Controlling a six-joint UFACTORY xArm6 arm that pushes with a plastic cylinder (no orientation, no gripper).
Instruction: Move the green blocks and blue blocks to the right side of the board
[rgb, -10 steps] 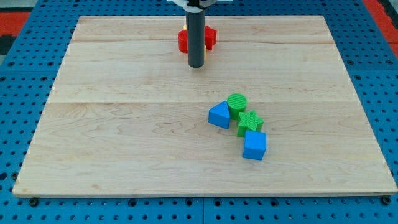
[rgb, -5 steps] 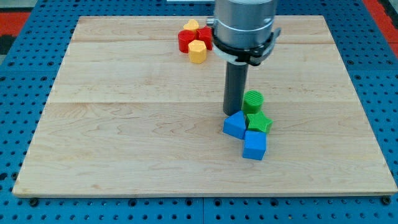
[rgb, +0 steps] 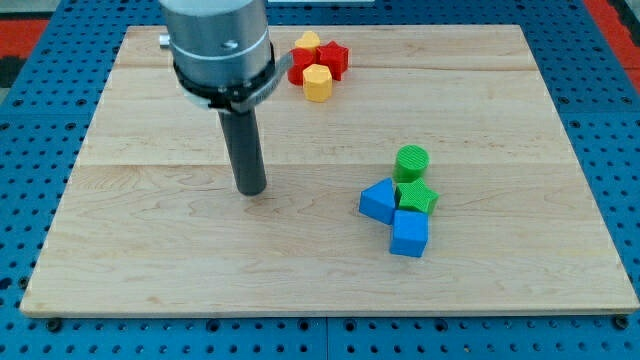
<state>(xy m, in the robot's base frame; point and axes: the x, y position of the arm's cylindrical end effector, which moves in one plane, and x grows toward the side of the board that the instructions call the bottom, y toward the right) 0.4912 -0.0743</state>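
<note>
Camera view coverage includes the whole wooden board (rgb: 150, 250), on which four task blocks are clustered right of centre, toward the view's bottom. A green cylinder (rgb: 410, 161) is set at the cluster's top; a green star block (rgb: 416, 197) is placed just below it; a blue triangular block (rgb: 378, 200) is touching the star on the view's left; a blue cube (rgb: 409, 233) is seated against the star's lower edge. No claw is fitted, so no open or closed state applies; contact is made only by my tip (rgb: 251, 190), which is located well apart from the cluster, on its left.

The blocks are judged to be light, rigid plastic that slides readily on the smooth wood and cannot be gripped. Contact is best applied low on the left faces, near the blue triangular block, so the group is driven rightward together. Off-centre contact is likely to cause rotation or scattering, especially of the round cylinder.
</note>
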